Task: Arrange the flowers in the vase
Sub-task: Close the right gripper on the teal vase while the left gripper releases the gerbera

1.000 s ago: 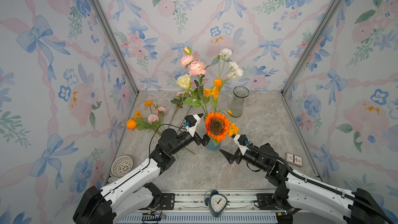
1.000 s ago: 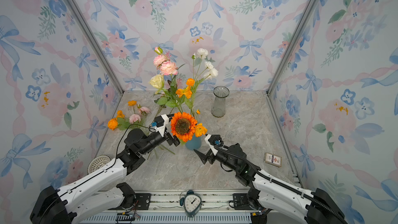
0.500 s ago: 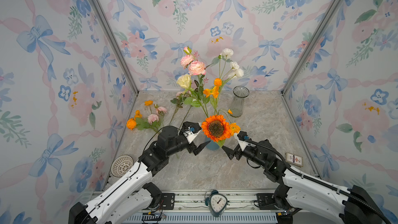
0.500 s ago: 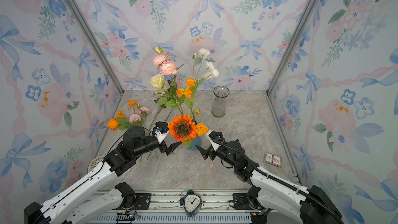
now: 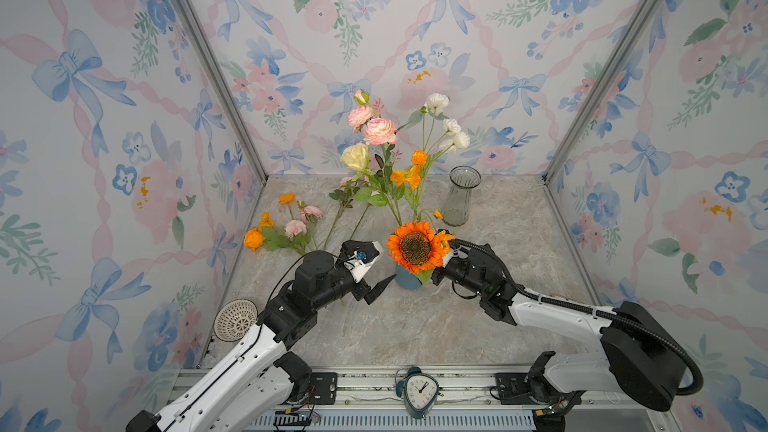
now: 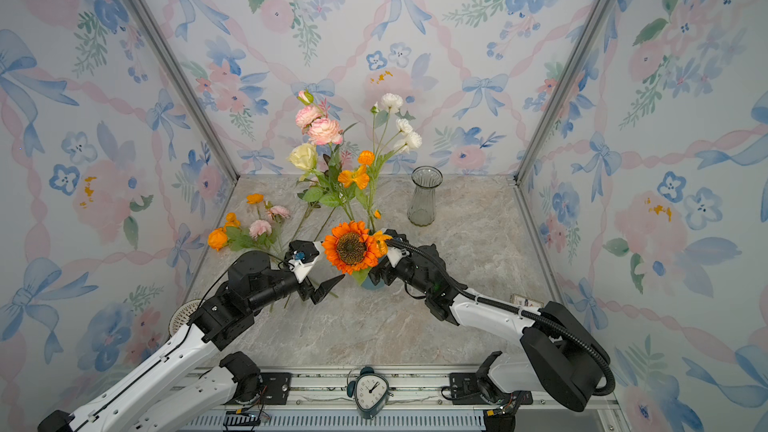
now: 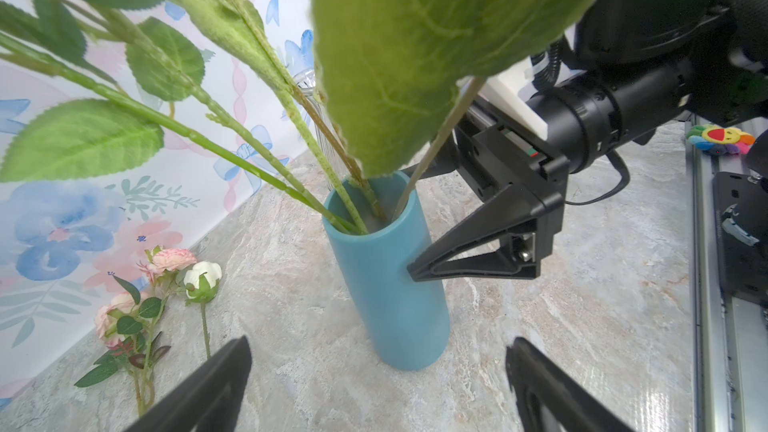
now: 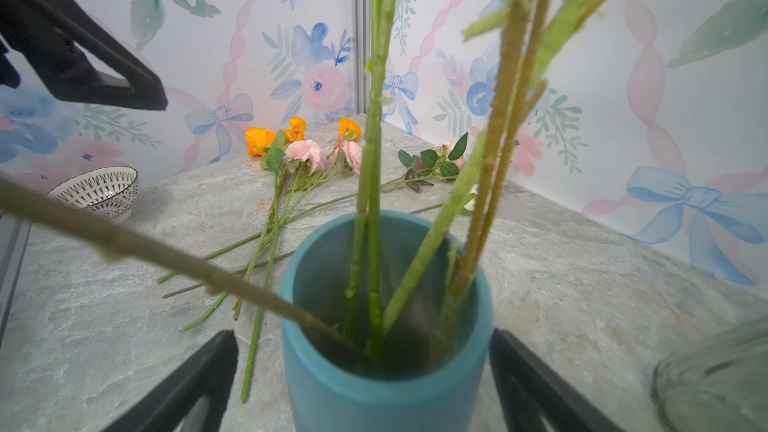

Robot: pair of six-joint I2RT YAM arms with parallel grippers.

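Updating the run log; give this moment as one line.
right hand: open around teal cylindrical vase of stems | left hand: open, empty, beside it | pink and orange flowers lying loose

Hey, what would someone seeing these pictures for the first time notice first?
The big orange sunflower at the middle of the table leans out of a blue vase of tall pink, cream and white blooms. The left arm and right arm reach toward that vase from either side, jaws open. More flowers lie loose at the table's left, and an empty glass vase stands further back.
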